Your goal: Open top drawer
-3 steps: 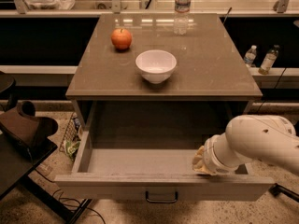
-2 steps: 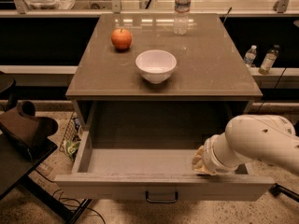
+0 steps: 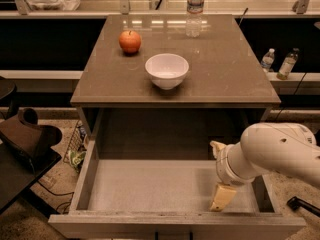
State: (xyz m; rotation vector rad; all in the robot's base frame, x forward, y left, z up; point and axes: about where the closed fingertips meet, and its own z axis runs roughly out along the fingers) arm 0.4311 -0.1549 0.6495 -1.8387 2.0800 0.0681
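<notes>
Hand [image 3: 220, 173] hangs inside the top drawer [image 3: 150, 184], toward the right side of the camera view and just behind the front panel, with fingers [image 3: 222, 198] spread wide and holding nothing. Drawer juts well out from under the worktop [image 3: 225, 74]. My read: pull looks done, so no grip needed.

The scene is dimly and warmly lit from above. Glare is spread over the far end of the worktop [image 3: 225, 74], well beyond the claw [image 3: 220, 172], which is held with fingers apart inside the top drawer [image 3: 150, 186], at its right side. The cavity just behind the claw is left in deep shadow. The drawer's base just left of the claw is softly shadowed.
</notes>
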